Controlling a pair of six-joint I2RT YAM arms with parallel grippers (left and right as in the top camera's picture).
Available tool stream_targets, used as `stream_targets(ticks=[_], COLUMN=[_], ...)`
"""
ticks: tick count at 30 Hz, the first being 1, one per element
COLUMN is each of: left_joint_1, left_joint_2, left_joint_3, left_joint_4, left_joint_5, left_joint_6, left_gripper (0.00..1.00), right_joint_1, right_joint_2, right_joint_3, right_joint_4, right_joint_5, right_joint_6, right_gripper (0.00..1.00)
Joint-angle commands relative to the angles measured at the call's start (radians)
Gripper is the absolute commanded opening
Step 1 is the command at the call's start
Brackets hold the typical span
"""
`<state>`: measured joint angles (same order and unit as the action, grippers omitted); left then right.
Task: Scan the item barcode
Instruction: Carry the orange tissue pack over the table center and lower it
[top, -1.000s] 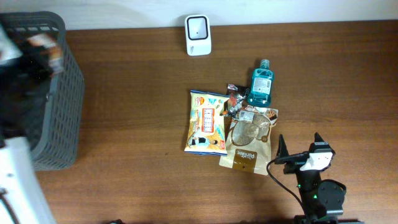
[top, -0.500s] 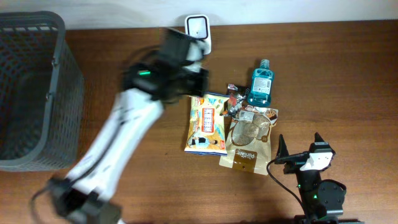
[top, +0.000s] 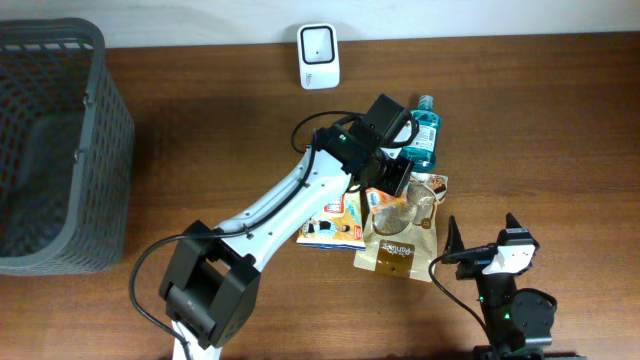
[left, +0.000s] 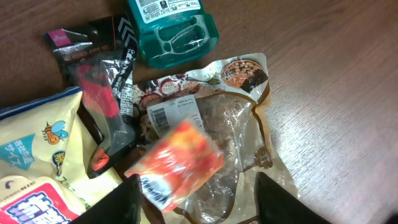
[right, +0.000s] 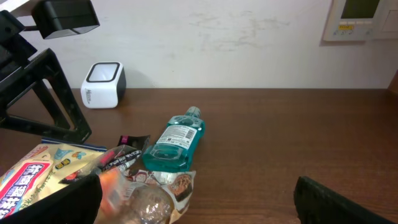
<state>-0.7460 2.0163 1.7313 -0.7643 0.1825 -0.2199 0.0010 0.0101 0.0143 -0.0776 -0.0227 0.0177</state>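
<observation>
brown wood-grain table (top: 200, 120) carries a small heap of groceries right of its middle, and the left gripper (left: 198, 186) hangs directly over that heap. its jaws stand apart; the two dark fingers (left: 118, 202) frame the bottom edge of the wrist view with a wide gap between them, and nothing is clamped in that gap. just ahead of the gap is a small orange packet (left: 177, 163), blurred, tilted, falling toward a clear-fronted brown pouch (left: 233, 121). whether either finger touches the packet cannot be told.

a white label (left: 171, 114) with a barcode on it sits on the pouch just beyond the orange packet. past that lies a dark wrapper with red inside (left: 102, 93), and beside it the base of a teal mouthwash bottle (left: 171, 28) lying flat. a yellow snack bag (left: 31, 155) lies to the left of the pouch, touching the heap.

the white scanner (top: 318, 56) stands at the far edge of the table, well apart from the heap and the left gripper. a grey mesh basket (top: 110, 150) sits at the table's left end. the right gripper (top: 481, 225) rests near the front edge, just beside the pouch's lower corner, its jaws spread wide and holding nothing.
</observation>
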Motion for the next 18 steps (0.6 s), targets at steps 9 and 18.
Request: stream_targets(ticks=[9, 18], left_joint_1=[0.127, 0.250], left_joint_2=[-0.139, -0.451], left_joint_3=[0.100, 0.111], left_joint_4=[-0.125, -0.459], left_joint_5=[0.005, 0.004], left_joint_6=[0.009, 0.009], left_gripper=[0.77, 0.99], right_joint_1=[0.005, 0.005], right_joint_2=[-0.006, -0.006], right_joint_3=[-0.009, -0.009], right_joint_4=[-0.002, -0.001], right_joint_5=[0.009, 0.008], right_joint_6=[-0.006, -0.006], right_gripper=[0.98, 0.98])
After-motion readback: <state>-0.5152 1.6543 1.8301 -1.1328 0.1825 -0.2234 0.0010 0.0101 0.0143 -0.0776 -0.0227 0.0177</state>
